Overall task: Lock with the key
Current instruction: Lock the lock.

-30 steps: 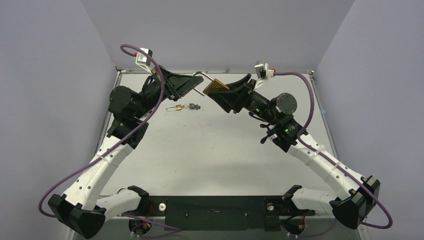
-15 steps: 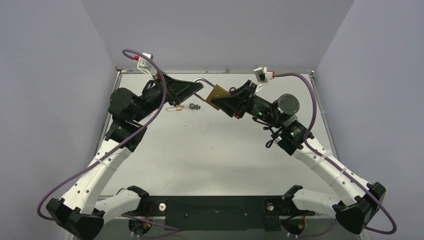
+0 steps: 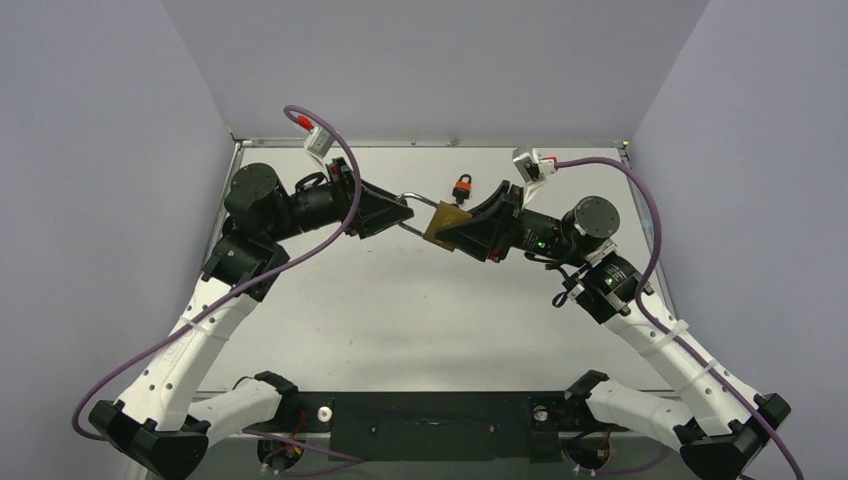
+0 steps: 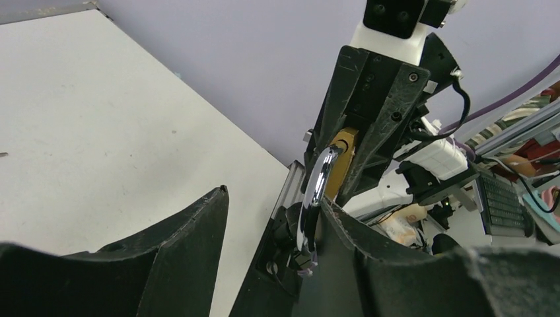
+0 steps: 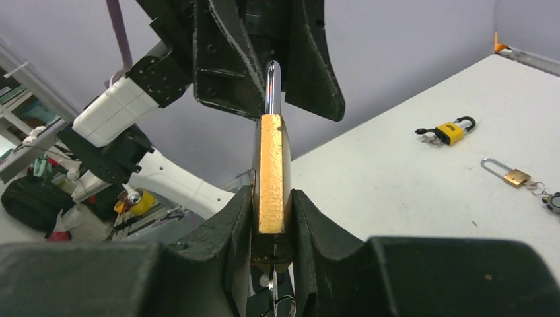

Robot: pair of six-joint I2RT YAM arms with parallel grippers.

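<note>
Both arms meet over the table [image 3: 420, 320], and the big brass padlock [image 5: 271, 175] hangs in the air between them. The right gripper [image 5: 273, 198] is clamped hard on the padlock's body, one finger pressed to each flat side. A silver key [image 5: 273, 282] pokes out under the body, between those same fingers. At the other end of the padlock, the chrome shackle [image 4: 313, 198] reaches into the left gripper [image 4: 274, 205]. Its fingers stand spread, with the shackle lying against the inner face of one finger and a wide gap to the other. Down on the table behind the padlock sits a small orange padlock [image 3: 462, 188]. The right wrist view also shows a little long-shackled lock [image 5: 507, 174] near that one, well clear of the brass padlock.
</note>
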